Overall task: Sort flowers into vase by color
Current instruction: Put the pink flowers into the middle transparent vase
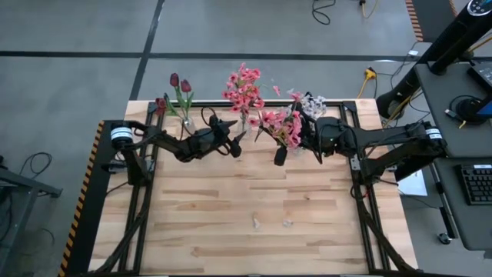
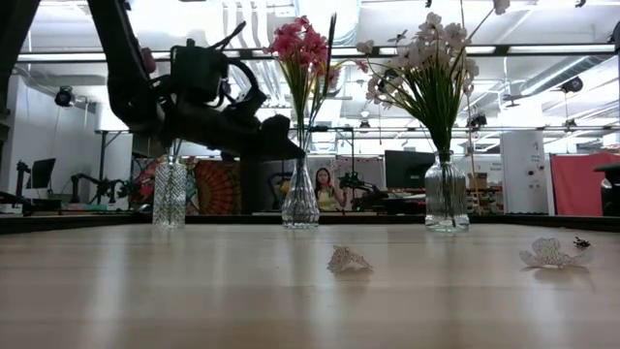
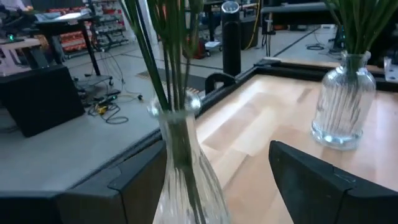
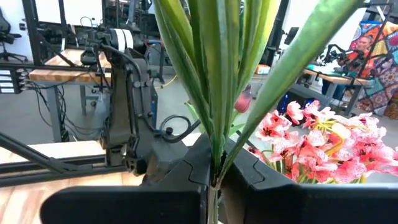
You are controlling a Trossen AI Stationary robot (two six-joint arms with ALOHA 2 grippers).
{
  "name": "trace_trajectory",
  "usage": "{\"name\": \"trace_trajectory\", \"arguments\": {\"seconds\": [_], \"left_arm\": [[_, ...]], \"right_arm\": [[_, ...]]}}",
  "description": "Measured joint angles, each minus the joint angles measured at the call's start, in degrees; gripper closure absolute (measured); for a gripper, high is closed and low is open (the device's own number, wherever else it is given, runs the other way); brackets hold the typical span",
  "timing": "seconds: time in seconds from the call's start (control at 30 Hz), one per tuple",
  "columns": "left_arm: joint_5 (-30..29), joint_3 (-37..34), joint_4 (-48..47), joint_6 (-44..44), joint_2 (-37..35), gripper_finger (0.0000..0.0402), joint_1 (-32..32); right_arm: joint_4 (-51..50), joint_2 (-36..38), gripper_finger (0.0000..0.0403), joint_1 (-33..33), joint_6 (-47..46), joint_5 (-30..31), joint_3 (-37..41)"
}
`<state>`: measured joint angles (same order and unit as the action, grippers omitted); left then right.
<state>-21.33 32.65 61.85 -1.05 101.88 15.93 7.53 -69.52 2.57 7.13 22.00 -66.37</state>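
- High view: three glass vases stand in a row along the far edge of the counter point(image 1: 254, 231), each seemingly meant for one colour. The dark red tulips point(image 1: 179, 83) are in the vase nearest the left arm, a bunch of pink blooms point(image 1: 244, 88) in the middle one, and the white-lavender sprays point(image 1: 311, 103) in the vase by the right arm. The right pincer point(image 1: 281, 154) carries a second pink cluster point(image 1: 282, 127) between the middle and right-hand vases, which I judge to be a stem on its way to the pink vase. The left pincer point(image 1: 236, 141) sits just beside the middle vase
- Low view: the tulip vase point(image 2: 169, 194), the middle vase point(image 2: 300, 199) and the right-hand vase point(image 2: 446, 194) all stand upright and well apart. Two loose pale petals point(image 2: 349, 260) lie on the counter. One dark arm hangs near the middle vase; whether it touches it I cannot tell
- Left wrist view: the left pincer's fingers point(image 3: 323, 186) stand apart on either side of the middle vase's neck point(image 3: 183, 168), released and gripping nothing, perhaps placed to steady the vase for an incoming stem
- Right wrist view: the right pincer point(image 4: 214, 186) is clenched on thin green stems point(image 4: 217, 93) that rise straight up between its fingers, leaves fanning out above. Pink blossoms point(image 4: 323, 143) show beyond, with the left arm farther off
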Motion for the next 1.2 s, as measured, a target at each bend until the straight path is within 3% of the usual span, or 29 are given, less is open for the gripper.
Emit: {"name": "trace_trajectory", "arguments": {"seconds": [0.47, 1.2], "left_arm": [[6.3, 1.5, -0.1, -1.2, 0.3, 0.0137, 3.6], [7.0, 5.0, -3.9, -2.0, 1.5, 0.0137, 5.9]], "right_arm": [[1.2, 0.0, 0.039, -0.2, 0.5, 0.0, 0.0], [1.3, 0.0, 0.039, -0.9, 1.1, 0.0, 0.0]]}}
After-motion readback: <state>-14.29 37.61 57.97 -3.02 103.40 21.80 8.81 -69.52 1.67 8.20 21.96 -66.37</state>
